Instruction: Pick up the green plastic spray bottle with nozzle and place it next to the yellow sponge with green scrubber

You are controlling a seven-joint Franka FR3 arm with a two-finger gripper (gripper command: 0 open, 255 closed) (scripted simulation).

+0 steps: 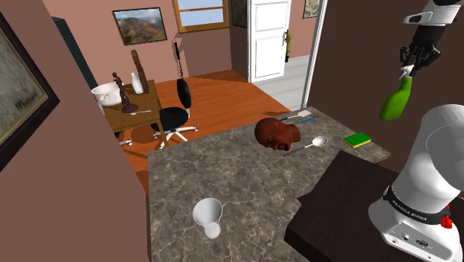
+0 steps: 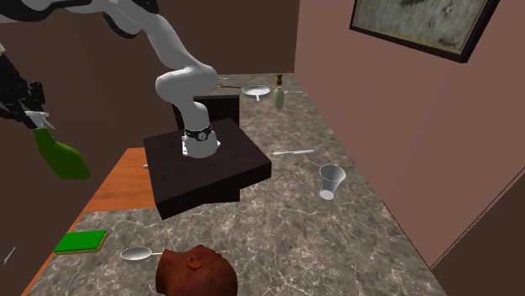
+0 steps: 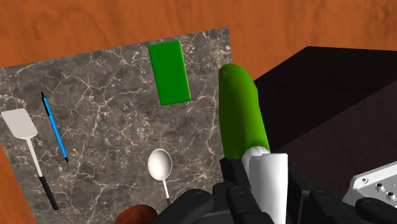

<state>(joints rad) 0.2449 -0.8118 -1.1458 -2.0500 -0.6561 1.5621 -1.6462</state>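
Shoulder view: I've got the green spray bottle (image 1: 394,100) up in the air, high over the counter's far right end.
Nearest me, a white cup (image 1: 207,216) stands on the marble counter (image 1: 245,182), left of the dark stand (image 1: 346,205). Farther on lie the brown head (image 1: 276,132), the spoon (image 1: 318,141) and the green-topped sponge (image 1: 358,140). Above and right of the sponge, the gripper (image 1: 410,67) has its fingers clamped on the bottle's white nozzle end, with the body hanging down well clear of the surface.

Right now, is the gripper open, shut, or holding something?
Gripper: shut on the green spray bottle, clasping it at its white nozzle end and holding it up in the air.
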